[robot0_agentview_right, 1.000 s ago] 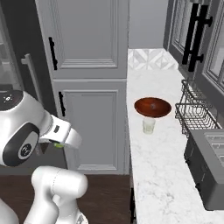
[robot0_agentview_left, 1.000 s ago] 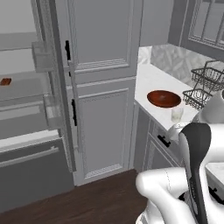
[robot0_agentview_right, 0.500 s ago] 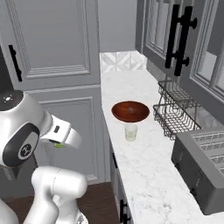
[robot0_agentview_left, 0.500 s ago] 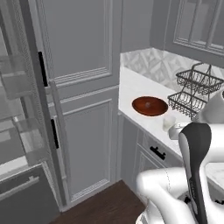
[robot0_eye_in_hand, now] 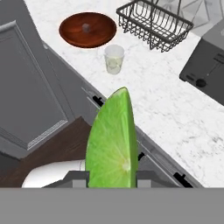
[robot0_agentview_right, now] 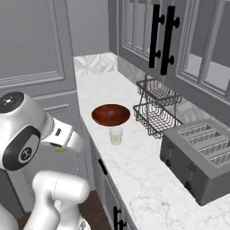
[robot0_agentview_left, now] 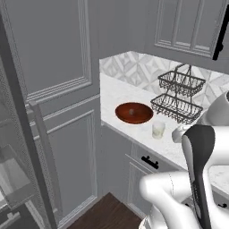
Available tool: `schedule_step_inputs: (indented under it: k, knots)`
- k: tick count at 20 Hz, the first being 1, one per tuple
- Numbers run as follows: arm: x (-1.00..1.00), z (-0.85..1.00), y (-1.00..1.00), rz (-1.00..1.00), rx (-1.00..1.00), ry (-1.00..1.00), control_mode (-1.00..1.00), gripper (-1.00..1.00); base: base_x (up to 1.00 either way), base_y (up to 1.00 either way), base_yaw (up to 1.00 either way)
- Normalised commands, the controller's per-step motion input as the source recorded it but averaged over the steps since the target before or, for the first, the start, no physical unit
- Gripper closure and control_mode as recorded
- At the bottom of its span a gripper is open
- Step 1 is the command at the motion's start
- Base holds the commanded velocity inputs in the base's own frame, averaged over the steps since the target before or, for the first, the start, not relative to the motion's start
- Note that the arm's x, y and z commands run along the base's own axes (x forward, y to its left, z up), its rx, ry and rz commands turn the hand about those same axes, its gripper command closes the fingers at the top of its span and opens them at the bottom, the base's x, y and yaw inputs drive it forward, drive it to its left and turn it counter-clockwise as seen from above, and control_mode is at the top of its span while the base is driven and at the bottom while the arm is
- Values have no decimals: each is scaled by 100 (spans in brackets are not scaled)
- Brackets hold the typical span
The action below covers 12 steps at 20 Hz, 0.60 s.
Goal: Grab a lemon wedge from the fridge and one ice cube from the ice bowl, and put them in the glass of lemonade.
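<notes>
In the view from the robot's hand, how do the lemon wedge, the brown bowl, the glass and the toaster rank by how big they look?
As they look in the hand view:
1. lemon wedge, though only because it sits right at the camera, held in the gripper
2. toaster, cut off by the frame edge, and ice bowl: too close to rank
3. glass of lemonade

The table (robot0_agentview_right: 148, 179) looks like polished white marble with faint grey veining, smooth and slightly glossy. The ice bowl (robot0_eye_in_hand: 87, 29), at about eleven o'clock in the hand view, has a smooth reddish-brown finish like glazed wood. The glass of lemonade (robot0_eye_in_hand: 114, 59) is clear and shiny. The wire basket (robot0_agentview_left: 179, 96) is thin matt black metal. The toaster (robot0_agentview_right: 200, 159) looks like dark brushed metal. The lemon wedge (robot0_eye_in_hand: 111, 144) shows moist, fibrous green-yellow flesh. The cupboards (robot0_agentview_left: 49, 67) are matt grey painted panels; the floor (robot0_eye_in_hand: 52, 151) is dark wood.
</notes>
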Motion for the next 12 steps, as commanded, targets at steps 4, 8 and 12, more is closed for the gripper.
schedule_step_inputs:
  k: [4,8,12]
  knots:
    - [0,0,0,0,0,0,100,100,42,0,-40]
    - [0,0,0,0,0,0,100,100,35,5,-33]
    - [0,0,0,0,0,0,-100,100,2,2,-1]
